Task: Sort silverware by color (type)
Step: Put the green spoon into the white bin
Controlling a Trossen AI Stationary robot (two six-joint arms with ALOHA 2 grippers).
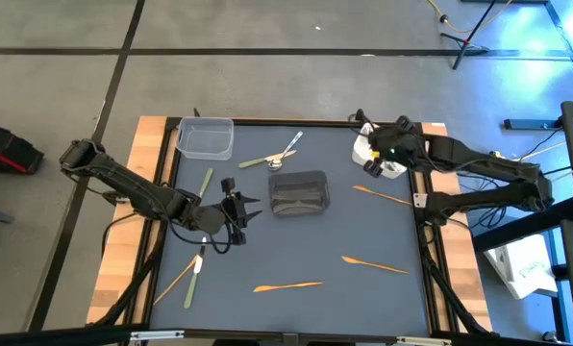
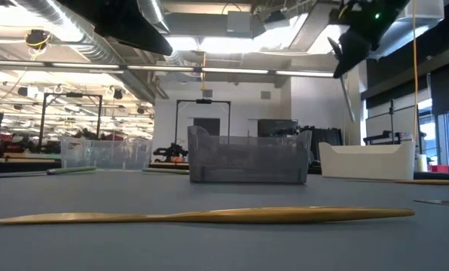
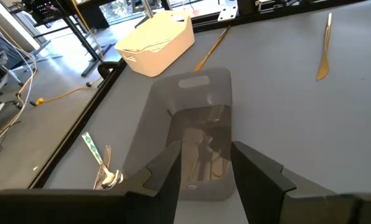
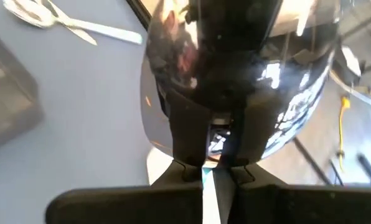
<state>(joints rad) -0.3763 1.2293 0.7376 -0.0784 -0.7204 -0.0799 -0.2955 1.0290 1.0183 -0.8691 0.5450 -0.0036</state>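
Orange utensils lie flat on the grey mat (image 1: 381, 195) (image 1: 373, 263) (image 1: 286, 285) (image 1: 176, 279); one shows in the foreground of the low view (image 2: 209, 217). Olive-green ones lie at the left (image 1: 205, 183) (image 1: 192, 284). A silver spoon (image 1: 285, 150) and a pale green utensil (image 1: 260, 160) lie at the far middle. My left gripper (image 1: 248, 208) (image 3: 204, 177) is open, just left of the dark grey container (image 1: 298, 192) (image 3: 198, 124). My right gripper (image 1: 378, 149) (image 2: 356, 34) (image 4: 211, 177) hangs high over the white container (image 1: 371, 154), shut on a slim silver-white utensil. My right gripper pinches a slim silver-white strip (image 4: 211, 190) of a utensil between its two shut fingers. The utensil is lifted clear of the table. Which end it has and how the rest hangs cannot be told; the gripper itself hides it.
A clear container (image 1: 206, 137) (image 2: 104, 153) stands at the far left corner of the mat. The white container (image 3: 157, 37) (image 2: 368, 159) stands at the far right. Wooden table edges flank the mat (image 1: 123, 250). Open mat lies in the near middle.
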